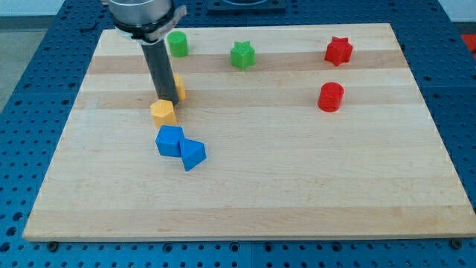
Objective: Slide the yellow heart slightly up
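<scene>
My tip [165, 99] rests on the board in the upper left part of the view. A yellow block [163, 112] lies just below the tip, touching it or nearly so. A second yellow block [179, 87] sits right of the rod, partly hidden behind it. I cannot tell from their shapes which one is the heart.
A blue cube [169, 140] and a blue triangular block [193, 155] lie touching just below the yellow blocks. A green cylinder [177, 43] and a green star [242, 55] are near the top edge. A red star [338, 50] and a red cylinder [330, 97] are at the upper right.
</scene>
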